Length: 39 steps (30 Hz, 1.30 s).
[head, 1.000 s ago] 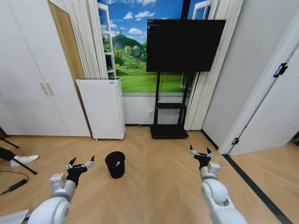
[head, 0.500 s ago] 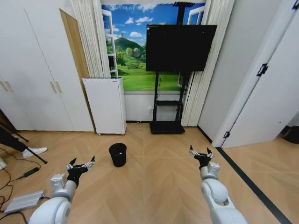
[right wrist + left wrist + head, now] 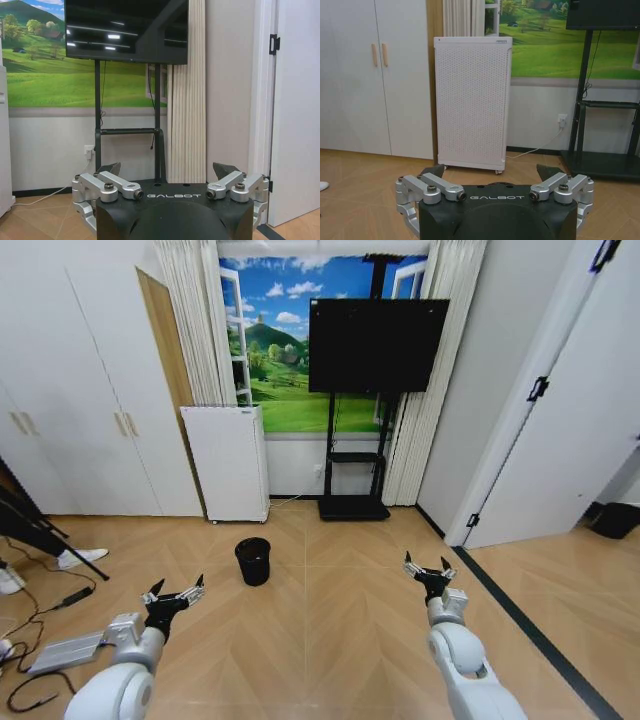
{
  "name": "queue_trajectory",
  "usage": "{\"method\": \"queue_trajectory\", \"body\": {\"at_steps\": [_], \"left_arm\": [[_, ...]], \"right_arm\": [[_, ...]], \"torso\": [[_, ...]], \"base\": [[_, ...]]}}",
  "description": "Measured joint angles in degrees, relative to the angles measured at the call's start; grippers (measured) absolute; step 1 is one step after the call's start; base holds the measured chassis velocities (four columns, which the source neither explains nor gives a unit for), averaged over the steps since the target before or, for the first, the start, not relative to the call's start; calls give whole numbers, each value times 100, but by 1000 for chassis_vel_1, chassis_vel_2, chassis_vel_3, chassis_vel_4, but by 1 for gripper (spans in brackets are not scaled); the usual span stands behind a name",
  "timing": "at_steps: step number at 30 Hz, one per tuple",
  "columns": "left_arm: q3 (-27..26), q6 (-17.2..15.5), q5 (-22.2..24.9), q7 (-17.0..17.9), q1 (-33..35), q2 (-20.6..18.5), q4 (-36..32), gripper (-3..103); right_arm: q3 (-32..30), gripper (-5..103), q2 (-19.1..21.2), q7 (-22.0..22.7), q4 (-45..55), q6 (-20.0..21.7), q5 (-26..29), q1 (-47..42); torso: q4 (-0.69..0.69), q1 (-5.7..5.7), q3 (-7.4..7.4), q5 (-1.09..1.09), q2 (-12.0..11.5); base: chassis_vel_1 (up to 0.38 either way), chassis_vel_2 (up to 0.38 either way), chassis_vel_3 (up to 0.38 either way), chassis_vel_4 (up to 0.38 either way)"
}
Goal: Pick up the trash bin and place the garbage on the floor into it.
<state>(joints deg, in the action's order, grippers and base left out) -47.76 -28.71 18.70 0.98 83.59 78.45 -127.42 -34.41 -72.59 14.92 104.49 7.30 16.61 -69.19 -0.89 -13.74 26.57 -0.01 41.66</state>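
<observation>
The trash bin (image 3: 253, 560), a small black round wastebasket, stands upright on the wooden floor ahead, slightly left of centre in the head view. My left gripper (image 3: 177, 590) is held low at the left, open and holding nothing, well short of the bin. Its spread fingers (image 3: 434, 171) point toward the white perforated appliance in the left wrist view. My right gripper (image 3: 427, 568) is held low at the right, open and holding nothing, and its fingers (image 3: 227, 170) face the TV stand. The garbage is out of view.
A white perforated appliance (image 3: 230, 462) stands against the wall behind the bin, a TV on a black stand (image 3: 372, 350) beside it. White cupboards (image 3: 70, 400) line the left. Cables, a flat grey device (image 3: 65, 653) and tripod legs (image 3: 40, 540) lie at the left; a white door (image 3: 560, 430) is right.
The whole head view has shifted: the bin and wall now look farther off and more floor shows at the left. Both grippers hold the same open pose.
</observation>
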Motion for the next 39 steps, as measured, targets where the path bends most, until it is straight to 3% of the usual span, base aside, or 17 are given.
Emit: {"method": "queue_trajectory", "body": {"at_steps": [7,8,10,16,19,20,23,25,26,27,28,31,36,39], "left_arm": [[20,0,111,77,-18,-13,10,100],[51,-5,304,171,-69,-30,54,100],[103,-52,629,290,-196,-101,128,100],[77,-56,820,284,-304,-210,139,100],[104,57,931,95,-315,-266,140,100],[144,228,1022,-72,-310,-297,140,100],[188,344,1094,-172,-306,-352,144,100],[210,360,1113,-182,-343,-490,224,100],[210,360,1113,-182,-343,-490,224,100],[210,345,1121,-87,-392,-563,272,100],[210,345,1121,-87,-392,-563,272,100],[223,288,1170,180,-509,-699,365,100],[227,295,1065,245,-495,-703,366,100],[185,319,687,8,-407,-690,338,100]], "right_arm": [[6,100,-6,2,-48,-7,35,14],[3,100,-18,9,-30,23,94,10],[-7,100,-22,14,138,352,587,-8],[-35,100,41,-35,410,575,1193,97],[-85,100,77,-193,569,595,1513,113],[-120,100,97,-481,650,483,1689,76],[-123,100,89,-764,622,174,1600,19],[-119,100,17,-1165,374,-556,834,-21],[-119,100,17,-1165,374,-556,834,-21],[-118,100,-34,-1231,244,-926,306,-8],[-118,100,-34,-1231,244,-926,306,-8],[-192,100,-130,-1169,128,-1191,-496,-13],[-235,100,-149,-1084,144,-1206,-563,-58],[-358,100,-69,-1388,241,-1191,-542,-202]], "torso": [[2,-2,0,2,-1],[1,0,-1,0,-1],[-1,2,-1,0,-1],[2,1,-1,1,-1],[2,1,-1,0,-1],[1,1,-1,-1,0],[0,2,-2,0,0],[0,2,-2,2,0],[0,2,-2,2,0],[0,2,-1,1,0],[0,2,-1,1,0],[1,2,-1,1,0],[0,2,-1,1,0],[2,2,-1,0,0]], "base": [[-12,20,17,-14],[0,0,0,0],[0,0,0,0],[0,0,0,0],[0,0,0,0],[0,0,0,0],[0,0,0,0],[0,0,0,0],[0,0,0,0],[0,0,0,0],[0,0,0,0],[0,0,0,0],[0,0,0,0],[0,0,0,0]]}}
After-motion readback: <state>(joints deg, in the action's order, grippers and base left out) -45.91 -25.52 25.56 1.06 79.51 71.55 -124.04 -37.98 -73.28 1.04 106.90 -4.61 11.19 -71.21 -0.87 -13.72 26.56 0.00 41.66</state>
